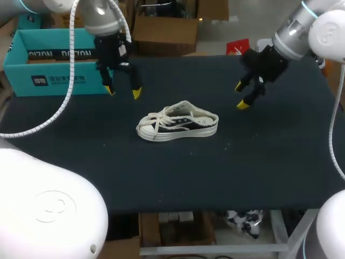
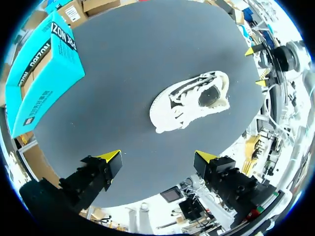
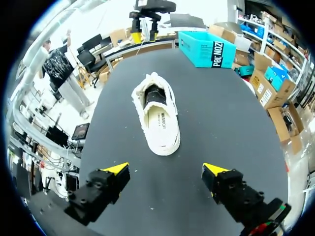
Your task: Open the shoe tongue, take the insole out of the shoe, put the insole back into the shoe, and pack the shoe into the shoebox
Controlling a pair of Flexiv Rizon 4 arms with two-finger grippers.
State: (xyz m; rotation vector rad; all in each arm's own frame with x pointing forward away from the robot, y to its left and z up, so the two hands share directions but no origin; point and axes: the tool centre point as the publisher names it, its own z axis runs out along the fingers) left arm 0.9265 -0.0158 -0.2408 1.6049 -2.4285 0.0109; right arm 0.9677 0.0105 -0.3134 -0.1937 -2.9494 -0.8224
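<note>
Left gripper (image 1: 123, 91) is hanging over the table (image 1: 269, 162) w/ fingers spread wide, nothing between them. Right gripper (image 1: 241, 95) is hovering spread as well, gripping nothing, well apart from the left. The shoe (image 1: 178, 123) is sitting upright mid-table btw. the two, toe toward my left side, touching neither. Its mouth is showing dark in the left wrist view (insole in there? can't tell). The teal shoebox (image 1: 54, 62) is sitting at the table's far-left edge, partly hiding behind my left arm.
</note>
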